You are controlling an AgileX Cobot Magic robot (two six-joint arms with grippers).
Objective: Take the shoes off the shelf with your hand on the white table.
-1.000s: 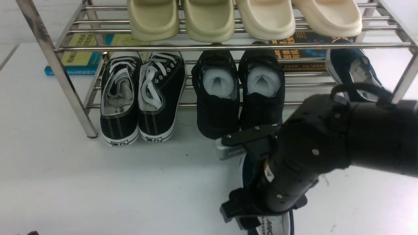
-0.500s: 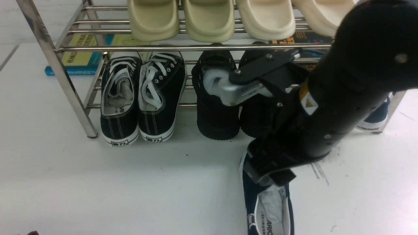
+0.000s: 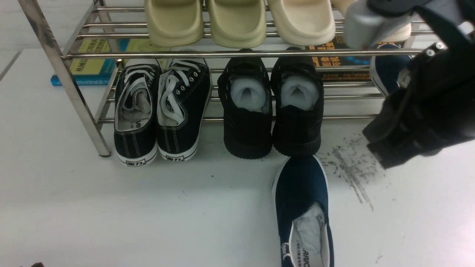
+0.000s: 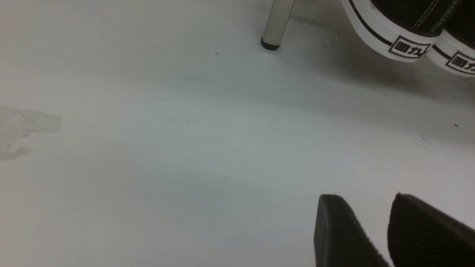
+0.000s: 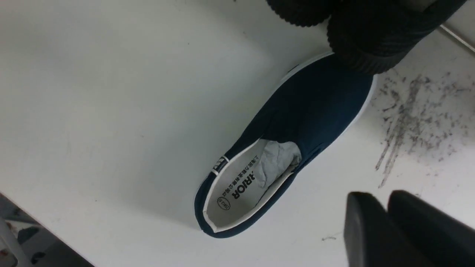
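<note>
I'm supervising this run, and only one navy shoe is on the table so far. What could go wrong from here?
1. The second navy shoe sits at the shelf's right end, mostly hidden behind the right arm; a blind reach may shove it deeper.
2. The right gripper looks shut; unopened, it would push, not grasp.
3. The arm hangs in front of the top rail and could catch it going in.

shelf [image 3: 237, 54]: steel tube, mirror-glossy | navy shoe [image 3: 300, 181]: matt canvas cloth; sole rim white rubber, smooth; lining white, printed; stuffing crumpled paper | white table [image 3: 111, 207]: smooth, faint sheen | scuff patch [image 3: 350, 167]: dark grey, gritty streaks | slippers [image 3: 237, 22]: cream, foam-like, matt | black shoes [image 3: 246, 126]: matt cloth, ribbed toe edge
</note>
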